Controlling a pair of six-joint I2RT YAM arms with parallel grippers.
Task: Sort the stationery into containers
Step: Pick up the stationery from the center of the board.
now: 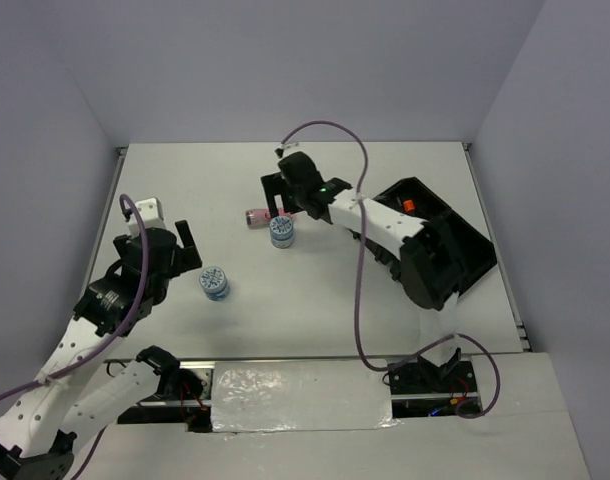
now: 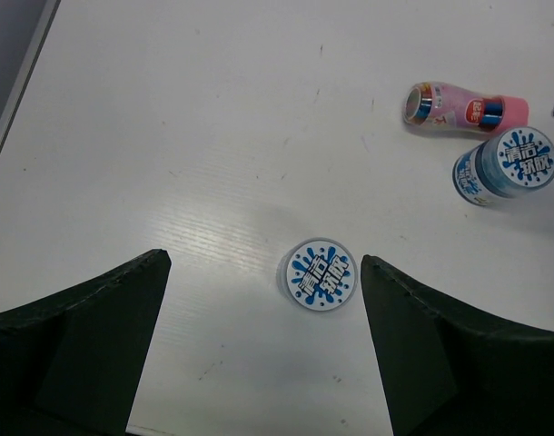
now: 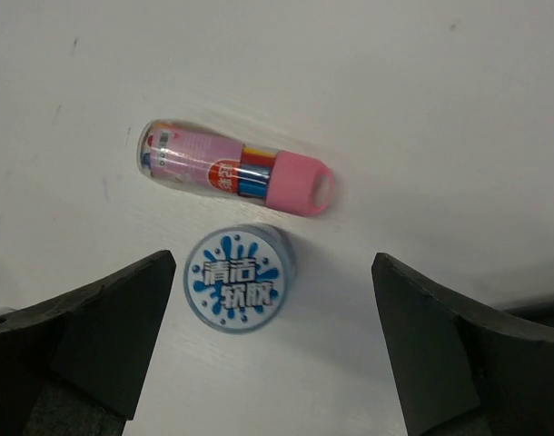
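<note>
Stationery tub (image 3: 232, 280) beside the pink tube (image 3: 232, 169) looked light, slick (my guess); I'd pinch its sides; right claw (image 3: 272, 268), left claw (image 2: 265, 262) gaped.

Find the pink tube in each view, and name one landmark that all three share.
Top external: pink tube just left of centre, above the middle.
Left wrist: pink tube at upper right, lying on its side.
Right wrist: pink tube left of centre, in the upper half.
Shared landmark: the blue-white disc nearest the tube, right beside it.
</note>
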